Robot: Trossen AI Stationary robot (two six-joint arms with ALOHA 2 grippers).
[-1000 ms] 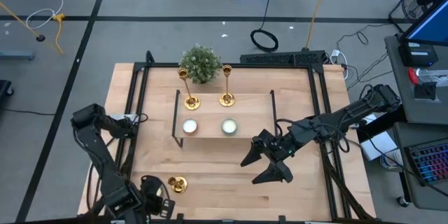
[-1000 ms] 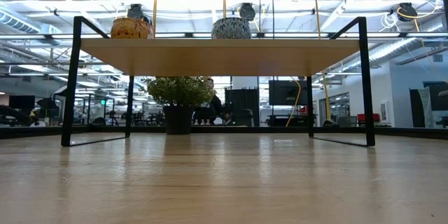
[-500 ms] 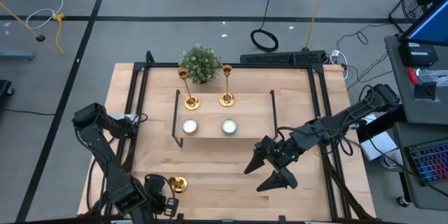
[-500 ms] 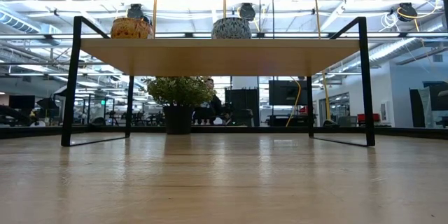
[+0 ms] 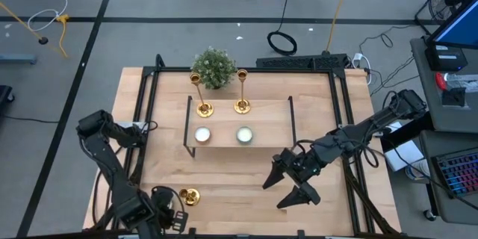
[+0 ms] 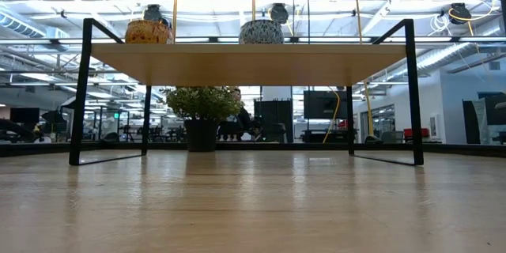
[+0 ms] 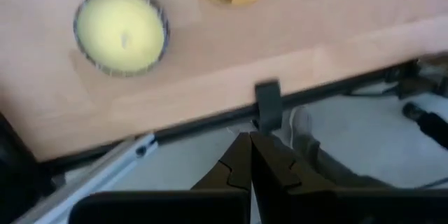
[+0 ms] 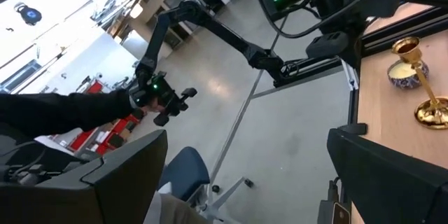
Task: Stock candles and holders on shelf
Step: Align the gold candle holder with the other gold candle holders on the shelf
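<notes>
The left hand (image 5: 166, 216), fingers pressed together on nothing, hangs at the surface's near edge beside the third holder (image 5: 189, 196) and yellowish candle (image 7: 122, 29); it should spread wide and descend squarely over one. The right hand (image 5: 290, 185) hovers released over bare wood. Two holders (image 5: 204, 108) and two candles (image 5: 202, 135) stand on the shelf (image 5: 269, 123); cables trail across the room's floor.

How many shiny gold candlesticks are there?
3. Two shiny gold metal candlesticks stand on the low light-wood shelf; a third candlestick stands on the wooden tabletop in front.
</notes>
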